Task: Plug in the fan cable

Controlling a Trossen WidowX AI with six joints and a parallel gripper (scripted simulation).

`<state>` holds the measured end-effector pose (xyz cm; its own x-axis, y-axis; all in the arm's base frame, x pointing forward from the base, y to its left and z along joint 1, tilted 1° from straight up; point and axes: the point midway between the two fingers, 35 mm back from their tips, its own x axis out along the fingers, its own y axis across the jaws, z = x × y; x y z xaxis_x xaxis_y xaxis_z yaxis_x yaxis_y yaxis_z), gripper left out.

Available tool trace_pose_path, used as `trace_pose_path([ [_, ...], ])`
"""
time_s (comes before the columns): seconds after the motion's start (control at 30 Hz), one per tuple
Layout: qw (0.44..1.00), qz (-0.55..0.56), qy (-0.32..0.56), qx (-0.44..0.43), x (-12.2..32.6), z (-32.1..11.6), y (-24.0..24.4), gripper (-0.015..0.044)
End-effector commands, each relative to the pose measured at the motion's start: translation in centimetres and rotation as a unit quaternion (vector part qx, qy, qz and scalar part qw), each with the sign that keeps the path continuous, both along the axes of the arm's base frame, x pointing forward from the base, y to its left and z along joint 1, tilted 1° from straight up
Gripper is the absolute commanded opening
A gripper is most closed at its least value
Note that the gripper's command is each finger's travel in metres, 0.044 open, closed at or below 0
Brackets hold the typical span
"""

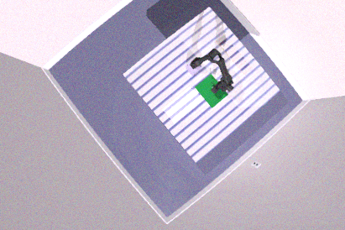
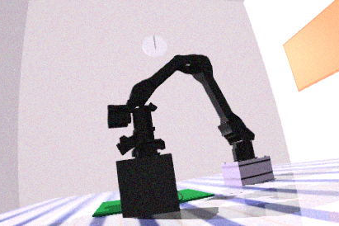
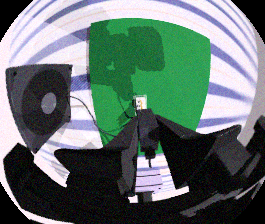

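Note:
The green board (image 1: 207,90) (image 2: 199,194) (image 3: 183,65) lies flat on the striped surface. The small white fan header (image 3: 137,99), with pins showing, stands on it in the wrist view, just beyond the fingertips. My gripper (image 3: 145,119) is over the board, shut on the dark fan plug; the fingers hide most of the plug. The pins show uncovered in front of it, and the gap in height cannot be told. The fan's cable (image 3: 86,111) runs from the black fan (image 3: 38,102) (image 2: 147,190) towards the fingers. In the exterior view the fan hides the fingertips.
The fan stands beside the board, on the left in the wrist view. The arm's pale base block (image 2: 256,170) is behind to the right in the exterior view. Arm shadows fall across the board. Tall walls (image 1: 110,144) edge the surrounding floor.

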<state>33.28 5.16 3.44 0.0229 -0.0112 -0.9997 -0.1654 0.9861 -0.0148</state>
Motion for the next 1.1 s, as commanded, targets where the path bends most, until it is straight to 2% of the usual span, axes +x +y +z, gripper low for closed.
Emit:
trace_pose_path([
  [0.0,1.000,0.003,0.001,0.002,0.1,0.0,0.1,0.0000],
  [0.17,1.000,0.003,0.001,0.002,0.1,0.0,0.1,0.0000],
  [0.33,1.000,0.002,0.001,0.002,0.1,-2.2,0.1,0.0000],
  [1.07,1.000,0.002,0.001,0.002,0.2,-2.2,0.1,0.0000],
])
